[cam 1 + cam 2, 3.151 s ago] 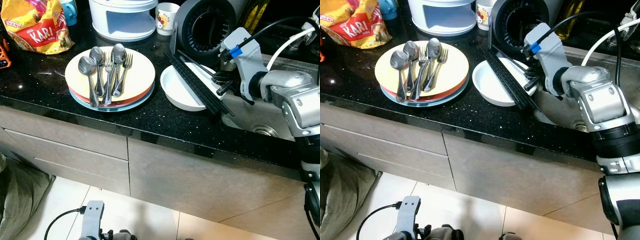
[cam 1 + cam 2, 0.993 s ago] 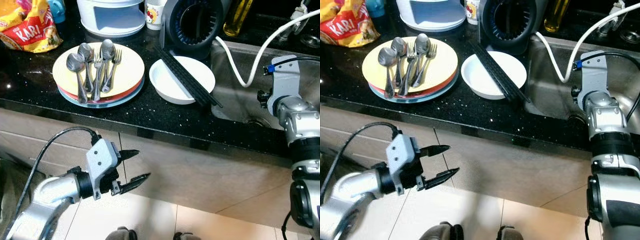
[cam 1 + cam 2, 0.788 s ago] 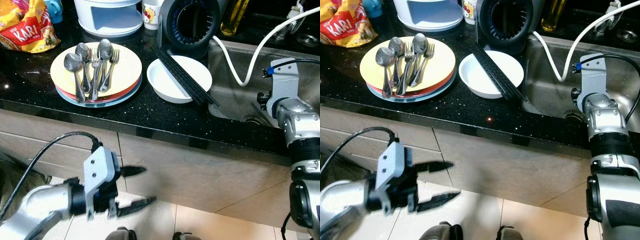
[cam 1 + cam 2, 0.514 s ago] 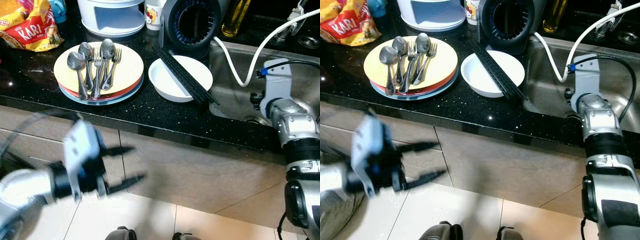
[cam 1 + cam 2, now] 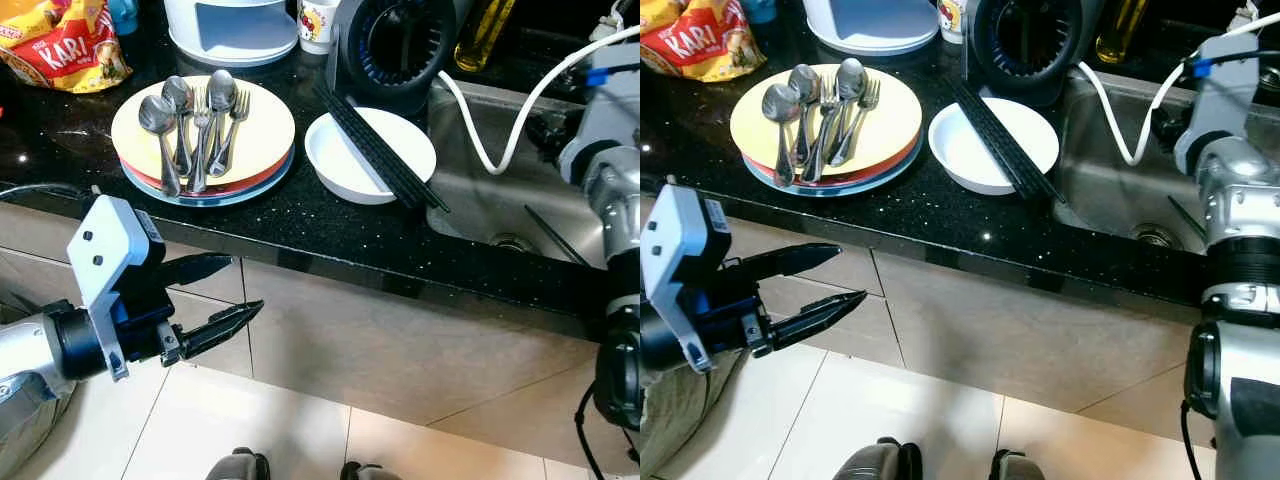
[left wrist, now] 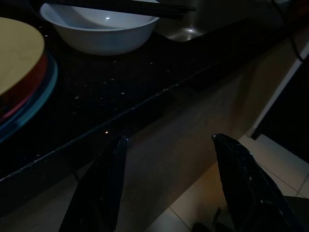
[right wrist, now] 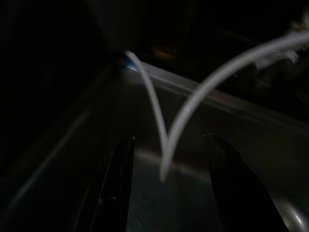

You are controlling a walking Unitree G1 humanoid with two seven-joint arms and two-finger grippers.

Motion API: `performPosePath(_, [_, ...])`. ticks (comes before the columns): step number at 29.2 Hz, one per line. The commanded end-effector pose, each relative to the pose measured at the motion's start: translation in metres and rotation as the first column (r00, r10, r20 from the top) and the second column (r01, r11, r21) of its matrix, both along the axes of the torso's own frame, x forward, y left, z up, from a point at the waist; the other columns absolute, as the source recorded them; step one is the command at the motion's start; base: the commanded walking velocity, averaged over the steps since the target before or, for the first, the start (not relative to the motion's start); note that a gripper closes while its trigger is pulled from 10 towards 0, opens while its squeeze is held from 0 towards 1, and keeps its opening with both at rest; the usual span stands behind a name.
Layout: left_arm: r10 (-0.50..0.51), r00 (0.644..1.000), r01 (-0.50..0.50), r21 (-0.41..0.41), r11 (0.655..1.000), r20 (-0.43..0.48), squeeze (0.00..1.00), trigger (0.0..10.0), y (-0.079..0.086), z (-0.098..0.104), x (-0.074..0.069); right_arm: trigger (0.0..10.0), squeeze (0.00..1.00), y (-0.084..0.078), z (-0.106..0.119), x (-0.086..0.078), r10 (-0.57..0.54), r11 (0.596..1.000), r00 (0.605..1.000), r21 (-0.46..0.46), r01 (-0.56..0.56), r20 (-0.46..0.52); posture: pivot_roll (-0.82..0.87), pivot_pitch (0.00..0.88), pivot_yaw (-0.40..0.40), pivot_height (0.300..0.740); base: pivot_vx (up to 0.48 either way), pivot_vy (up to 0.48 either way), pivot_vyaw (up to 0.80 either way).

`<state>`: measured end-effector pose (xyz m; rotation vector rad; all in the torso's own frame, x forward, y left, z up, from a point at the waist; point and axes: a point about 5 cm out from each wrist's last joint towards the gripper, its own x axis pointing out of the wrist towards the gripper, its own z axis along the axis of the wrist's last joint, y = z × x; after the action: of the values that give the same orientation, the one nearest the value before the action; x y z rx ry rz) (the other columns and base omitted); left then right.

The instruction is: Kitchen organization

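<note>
A stack of plates (image 5: pixel 258 130), yellow on top, holds several spoons and forks (image 5: pixel 190 125) on the black counter. To its right a white bowl (image 5: pixel 345 165) has black chopsticks (image 5: pixel 380 160) lying across it. My left gripper (image 5: pixel 247 283) is open and empty, slightly above counter height in front of the drawers. The left wrist view looks along its fingers (image 6: pixel 104 183) at the bowl (image 6: pixel 99 31) and the plates' rim. My right gripper (image 7: pixel 170 139) hangs open over the steel sink (image 5: pixel 480 205), close to a white hose (image 7: pixel 154 111).
Along the back of the counter stand a yellow snack bag (image 5: pixel 65 45), a white appliance (image 5: pixel 235 25), a mug (image 5: pixel 318 20), a round black appliance (image 5: pixel 400 45) and an oil bottle (image 5: pixel 485 30). A thin dark stick (image 5: pixel 555 235) lies in the sink. Tiled floor lies below the drawer fronts (image 5: pixel 330 340).
The right arm has drawn back from the bowl and chopsticks to over the sink. The left arm has risen into view in front of the drawers, fingers open. The camera shifted slightly.
</note>
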<state>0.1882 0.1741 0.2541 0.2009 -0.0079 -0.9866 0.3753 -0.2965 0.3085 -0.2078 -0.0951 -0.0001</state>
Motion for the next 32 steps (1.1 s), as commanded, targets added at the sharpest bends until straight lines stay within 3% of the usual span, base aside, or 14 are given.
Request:
performPosePath(1, [-0.005,1.000,0.006,0.031,1.000,-0.028,0.00,10.0,0.000,-0.002,0.000,10.0,0.00,-0.001,0.008,-0.004,0.045,0.999,0.999,-0.028,-0.044,0.031,0.18,0.168,-0.073,0.740,0.000,0.000,0.00])
performPosePath(4, [-0.003,1.000,0.003,0.021,1.000,-0.025,0.00,10.0,0.000,0.000,0.002,10.0,0.00,0.015,0.016,-0.008,0.251,0.966,0.967,0.059,-0.253,0.038,0.18,0.159,-0.072,0.740,0.000,0.000,0.00])
performPosePath(5, [-0.003,1.000,0.003,0.021,1.000,-0.025,0.00,10.0,0.000,0.000,0.002,10.0,0.00,0.015,0.016,-0.008,0.251,0.966,0.967,0.059,-0.253,0.038,0.18,0.159,-0.072,0.740,0.000,0.000,0.00])
performPosePath(7, [-0.009,1.000,0.010,0.022,1.000,-0.026,0.00,10.0,-0.002,-0.001,0.005,10.0,0.00,0.037,0.023,-0.012,0.434,0.896,0.900,0.078,-0.436,0.048,0.17,0.152,-0.074,0.740,0.000,0.000,0.00])
performPosePath(8, [-0.009,1.000,0.010,0.022,1.000,-0.026,0.00,10.0,-0.002,-0.001,0.005,10.0,0.00,0.037,0.023,-0.012,0.434,0.896,0.900,0.078,-0.436,0.048,0.17,0.152,-0.074,0.740,0.000,0.000,0.00])
performPosePath(11, [-0.019,1.000,0.020,0.022,1.000,-0.025,0.00,10.0,-0.005,-0.003,0.008,10.0,0.00,0.058,0.025,-0.015,0.558,0.828,0.830,0.062,-0.558,0.025,0.17,0.147,-0.077,0.740,0.000,0.000,0.00])
performPosePath(13, [-0.043,0.999,0.044,0.026,0.999,-0.033,0.00,10.0,-0.011,-0.008,0.010,10.0,0.00,0.076,0.020,-0.014,0.627,0.779,0.778,0.023,-0.627,-0.043,0.16,0.144,-0.079,0.740,0.000,0.000,0.00])
performPosePath(15, [-0.052,0.998,0.053,0.027,0.998,-0.037,0.00,10.0,-0.013,-0.010,0.010,10.0,0.00,0.082,0.017,-0.014,0.642,0.766,0.763,0.012,-0.643,-0.071,0.16,0.142,-0.078,0.740,0.000,0.000,0.00])
performPosePath(18, [-0.064,0.997,0.064,0.022,0.998,-0.039,0.00,10.0,-0.016,-0.010,0.012,10.0,0.00,0.097,0.010,-0.015,0.686,0.719,0.709,0.004,-0.695,-0.163,0.16,0.141,-0.080,0.740,0.000,0.000,0.00])
performPosePath(28, [-0.056,0.998,0.057,0.022,0.998,-0.014,0.00,10.0,-0.015,-0.007,0.014,10.0,0.00,0.118,0.007,-0.013,0.693,0.703,0.679,0.014,-0.711,-0.243,0.15,0.157,-0.080,0.740,0.000,0.000,0.00])
performPosePath(32, [-0.054,0.998,0.055,0.020,0.998,-0.011,0.00,10.0,-0.015,-0.006,0.015,10.0,0.00,0.116,0.005,-0.012,0.668,0.721,0.694,0.002,-0.693,-0.269,0.15,0.161,-0.080,0.740,0.000,0.000,0.00])
